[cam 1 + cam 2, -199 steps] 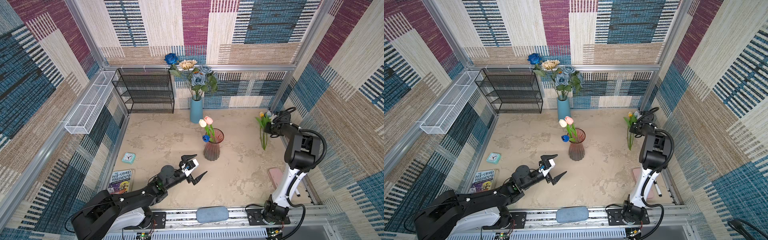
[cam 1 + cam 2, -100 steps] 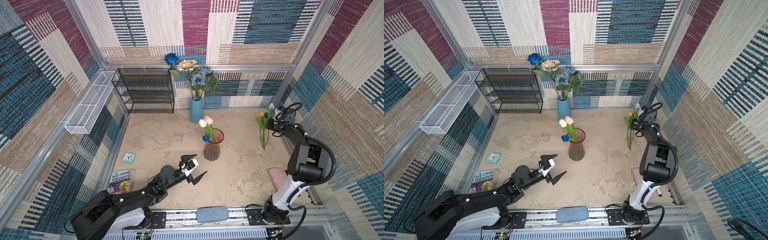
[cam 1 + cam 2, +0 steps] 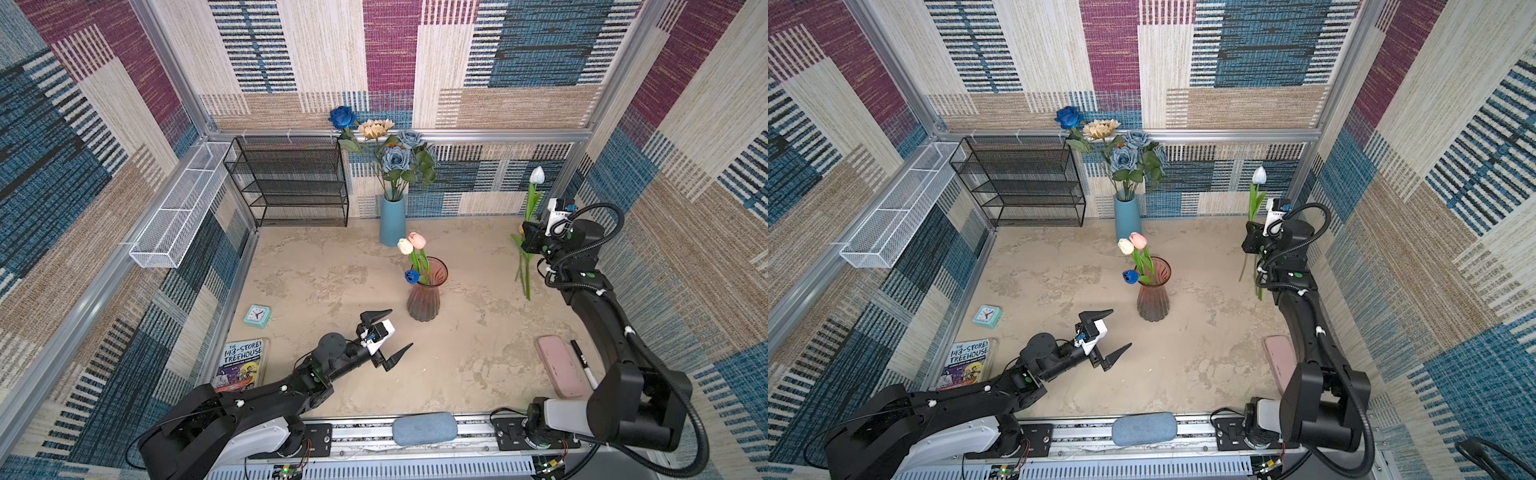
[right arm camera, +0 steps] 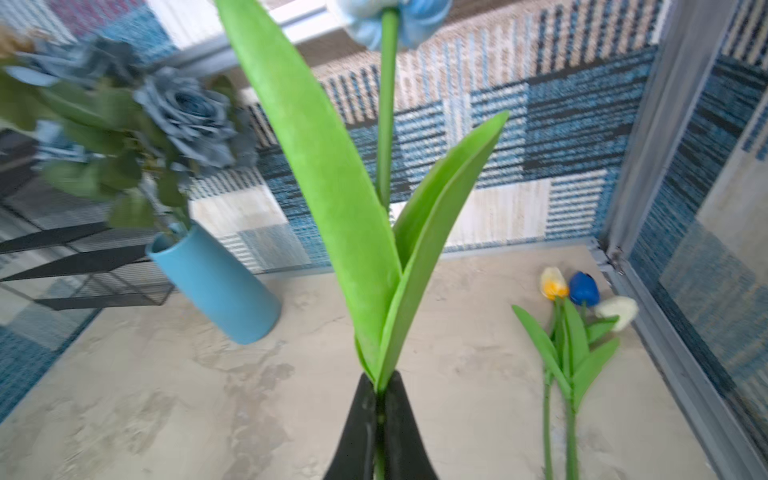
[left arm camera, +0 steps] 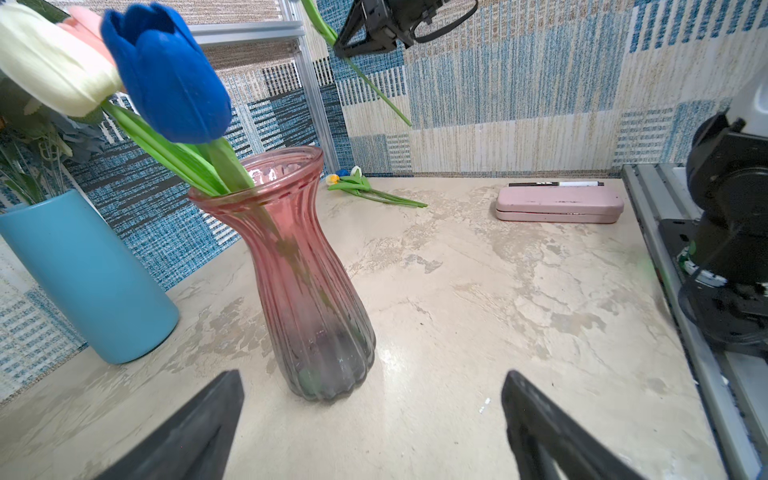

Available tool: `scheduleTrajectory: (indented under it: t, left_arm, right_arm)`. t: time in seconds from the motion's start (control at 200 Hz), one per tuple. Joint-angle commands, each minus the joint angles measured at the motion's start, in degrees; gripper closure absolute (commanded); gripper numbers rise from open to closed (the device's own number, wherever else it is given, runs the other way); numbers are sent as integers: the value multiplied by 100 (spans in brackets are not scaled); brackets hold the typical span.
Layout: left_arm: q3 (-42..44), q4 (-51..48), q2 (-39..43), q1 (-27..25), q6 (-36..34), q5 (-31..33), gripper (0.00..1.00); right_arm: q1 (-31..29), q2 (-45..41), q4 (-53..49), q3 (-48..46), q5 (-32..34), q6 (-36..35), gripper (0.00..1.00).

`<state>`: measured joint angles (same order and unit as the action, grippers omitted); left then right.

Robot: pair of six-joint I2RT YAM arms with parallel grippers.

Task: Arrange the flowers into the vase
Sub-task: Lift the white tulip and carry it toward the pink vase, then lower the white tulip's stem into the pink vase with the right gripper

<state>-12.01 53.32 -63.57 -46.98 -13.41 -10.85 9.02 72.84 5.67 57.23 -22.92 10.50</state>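
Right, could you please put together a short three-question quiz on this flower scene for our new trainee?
1. True or false: the left gripper is shut on a stem.
2. How many tulips stand in the pink vase?
3. What does the right gripper hold: A) the pale blue tulip, B) the yellow tulip, C) the marker?

Key: 1. False, it is open and empty. 2. Three. 3. A.

vase (image 3: 424, 299) ahead of left pincer (image 3: 401, 327), tulips (image 3: 417, 240) crowd mouth, nr tabletop (image 3: 478, 332) bare
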Motion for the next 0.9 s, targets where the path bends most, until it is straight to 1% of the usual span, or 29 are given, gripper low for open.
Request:
scheduleTrajectory:
  t: [0.0, 0.04, 0.11, 0.23, 0.351, 0.426, 0.546, 0.656, 0.761, 0.821, 0.896]
  left_arm:
    - [1, 280, -32, 5, 22, -41, 0]
    - [-2, 281, -38, 6, 13, -48, 0]
    - [-3, 291, -31, 5, 9, -49, 0]
    - [4, 284, -41, 5, 14, -40, 0]
    - [-12, 282, -53, 5, 4, -40, 0]
    - [-11, 276, -50, 5, -10, -49, 0]
    - [-12, 258, -34, 5, -13, -49, 0]
    - [-21, 234, -33, 5, -21, -40, 0]
    - [-22, 225, -30, 5, -13, -49, 0]
    - [-29, 216, -33, 5, -17, -57, 0]
    - [-28, 197, -22, 5, -29, -49, 0]
  right_arm:
    - [-196, -341, 1444, -318, -712, 391, 100]
    - [-302, -436, 1658, -403, -768, 425, 100]
    - [-526, -592, 2175, -620, -1132, 409, 100]
    - [-1079, -799, 3150, -1066, -1387, 281, 100]
    - [-1635, -839, 4046, -1370, -1435, 218, 100]
    - [-1925, -710, 4453, -1358, -1491, 272, 100]
    - [-2379, -514, 4808, -1161, -1327, 314, 100]
    - [-2609, -238, 5037, -895, -1203, 582, 100]
    - [-2767, 36, 5388, -778, -1235, 834, 100]
    - [-2879, 166, 5510, -765, -1235, 775, 100]
    - [-3008, 284, 5549, -831, -1079, 547, 100]
